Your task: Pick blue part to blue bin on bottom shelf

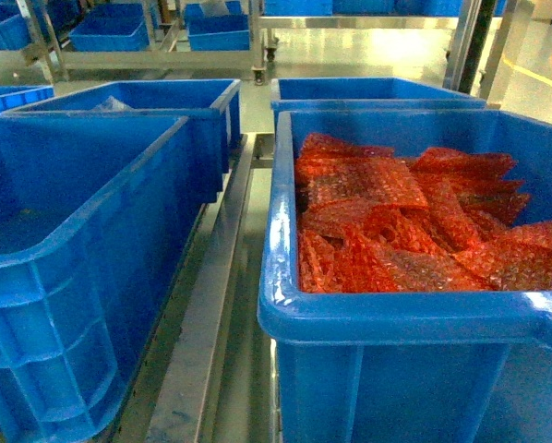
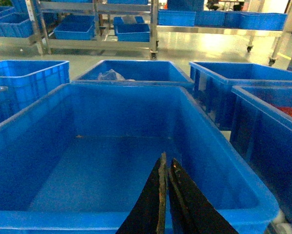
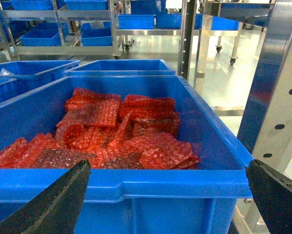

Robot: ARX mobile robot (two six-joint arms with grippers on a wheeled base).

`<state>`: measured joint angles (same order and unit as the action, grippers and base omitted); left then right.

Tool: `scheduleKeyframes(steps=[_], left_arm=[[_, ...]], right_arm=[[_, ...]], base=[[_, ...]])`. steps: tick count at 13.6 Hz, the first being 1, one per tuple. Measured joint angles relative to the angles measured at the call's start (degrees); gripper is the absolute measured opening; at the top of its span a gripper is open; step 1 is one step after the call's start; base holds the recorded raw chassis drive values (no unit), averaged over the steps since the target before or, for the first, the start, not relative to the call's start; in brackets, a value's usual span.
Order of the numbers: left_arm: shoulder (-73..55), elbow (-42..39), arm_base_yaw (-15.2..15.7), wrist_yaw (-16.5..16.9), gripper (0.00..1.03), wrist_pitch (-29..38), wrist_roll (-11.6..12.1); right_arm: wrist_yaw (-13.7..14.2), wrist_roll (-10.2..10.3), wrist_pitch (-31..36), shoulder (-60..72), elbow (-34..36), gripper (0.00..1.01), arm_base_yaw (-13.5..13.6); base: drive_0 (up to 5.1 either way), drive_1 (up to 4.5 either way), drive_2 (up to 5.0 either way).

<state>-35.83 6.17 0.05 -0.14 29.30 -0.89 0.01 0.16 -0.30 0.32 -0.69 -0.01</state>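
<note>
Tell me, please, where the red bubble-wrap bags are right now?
The red bags fill the right bin in the head view, beside the empty left bin.

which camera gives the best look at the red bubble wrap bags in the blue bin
The right wrist view: the red bubble wrap bags lie nearly whole inside their bin, between the open right gripper fingers. The head view shows them large but cropped at the right edge. The left wrist view catches only a red sliver.

The head view looks slantwise down, close over two front bins. Each wrist view faces forward above one: left the empty bin [image 2: 112, 161], right the red-filled bin [image 3: 121, 185].
</note>
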Motion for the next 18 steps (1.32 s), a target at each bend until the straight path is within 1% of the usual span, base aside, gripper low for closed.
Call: scheduleKeyframes(steps=[4, 5, 6, 7, 8, 11, 14, 16, 17, 18], left_arm=[[6.5, -2.6, -0.2, 0.1, 0.02, -4.0, 0.0], [9.4, -3.4, -0.2, 0.1, 0.02, -5.9, 0.0], [12.4, -5.3, -0.2, 0.1, 0.02, -5.2, 0.0], [13.6, -5.5, -0.2, 0.2, 0.02, -8.0, 0.0], [14.6, -5.6, -0.2, 0.2, 0.02, -8.5, 0.0], [20.8, -5.6, -0.2, 0.1, 0.02, -14.4, 0.0], [24.7, -5.5, -0.2, 0.1, 0.02, -18.2, 0.0], [34.7, -5.5, -0.2, 0.0, 0.02, -30.1, 0.0], [35.2, -5.2, -0.2, -0.1, 0.02, -28.5, 0.1], [35.2, -5.5, -0.2, 0.2, 0.02, -29.9, 0.1]], right_arm=[[0.0, 0.0, 0.0, 0.0, 0.0, 0.98, 0.0], [0.0, 0.0, 0.0, 0.0, 0.0, 0.98, 0.0], [0.0, 0.0, 0.0, 0.0, 0.0, 0.98, 0.0], [0.0, 0.0, 0.0, 0.0, 0.0, 0.98, 0.0], [0.0, 0.0, 0.0, 0.0, 0.0, 0.98, 0.0], [0.0, 0.0, 0.0, 0.0, 0.0, 0.98, 0.0], [0.0, 0.0, 0.0, 0.0, 0.0, 0.98, 0.0], [0.0, 0.0, 0.0, 0.0, 0.0, 0.98, 0.0], [0.0, 0.0, 0.0, 0.0, 0.0, 0.98, 0.0], [0.0, 0.0, -0.1, 0.0, 0.0, 0.98, 0.0]], base=[[0.0, 0.00, 0.0], [0.0, 0.00, 0.0], [0.0, 0.00, 0.0], [0.0, 0.00, 0.0], [0.0, 0.00, 0.0], [0.0, 0.00, 0.0], [0.0, 0.00, 0.0], [0.0, 0.00, 0.0], [0.0, 0.00, 0.0], [0.0, 0.00, 0.0]])
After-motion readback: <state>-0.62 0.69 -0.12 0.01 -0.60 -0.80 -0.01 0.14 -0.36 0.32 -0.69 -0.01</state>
